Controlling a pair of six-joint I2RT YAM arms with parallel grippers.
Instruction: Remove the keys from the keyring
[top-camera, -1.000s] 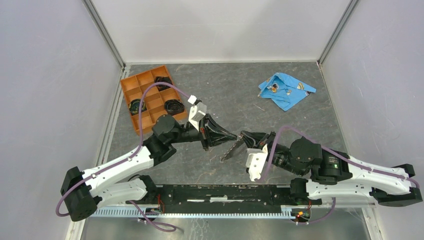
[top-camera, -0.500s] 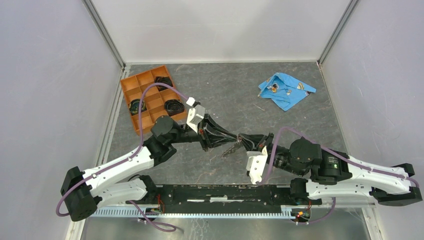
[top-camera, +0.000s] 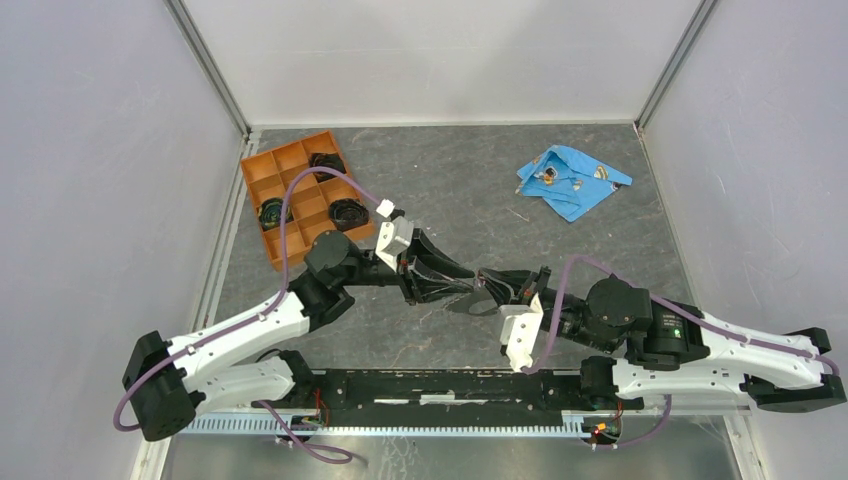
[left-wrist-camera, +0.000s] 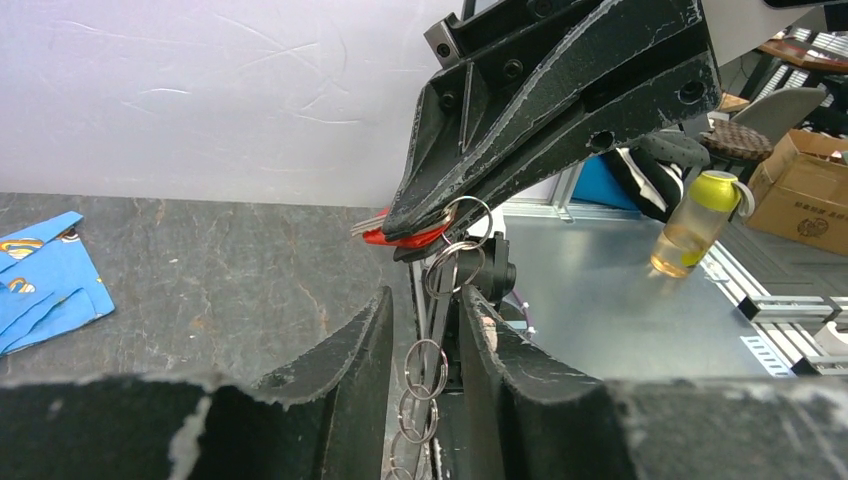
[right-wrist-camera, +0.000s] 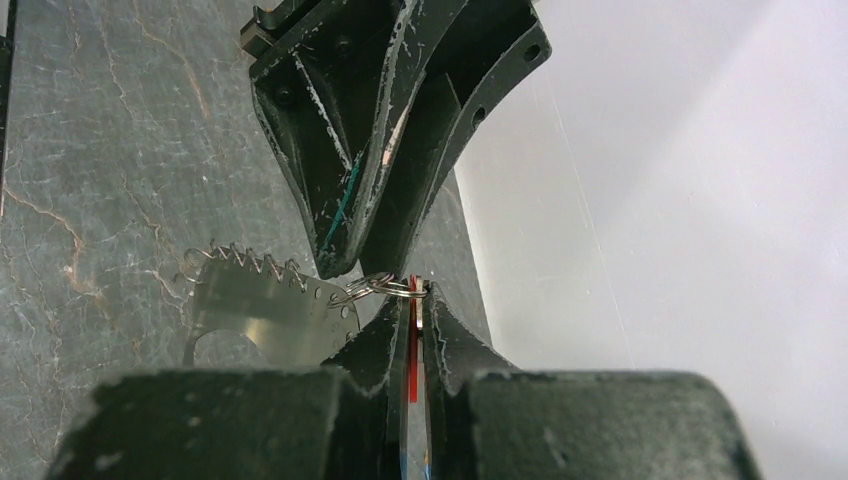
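Note:
My right gripper (top-camera: 490, 281) is shut on the red-headed key (right-wrist-camera: 411, 335), which sits edge-on between its pads; it also shows in the left wrist view (left-wrist-camera: 408, 238). The thin silver keyring (right-wrist-camera: 398, 288) hangs at the key's head, also in the left wrist view (left-wrist-camera: 470, 213). A chain of small rings (left-wrist-camera: 425, 368) and a flat serrated metal tag (right-wrist-camera: 265, 310) hang from it. My left gripper (top-camera: 466, 282) faces the right one tip to tip. Its jaws stand a narrow gap apart with the ring chain in that gap (left-wrist-camera: 425, 300), touching neither pad.
An orange compartment tray (top-camera: 258, 215) with black coiled rings (top-camera: 347, 212) stands at the back left. A crumpled blue cloth (top-camera: 572, 180) with printed cartoon figures lies at the back right. White walls enclose the grey table.
My left gripper has turned at the wrist. The hanging metal tag has swung under the two grippers. The right arm shifted slightly.

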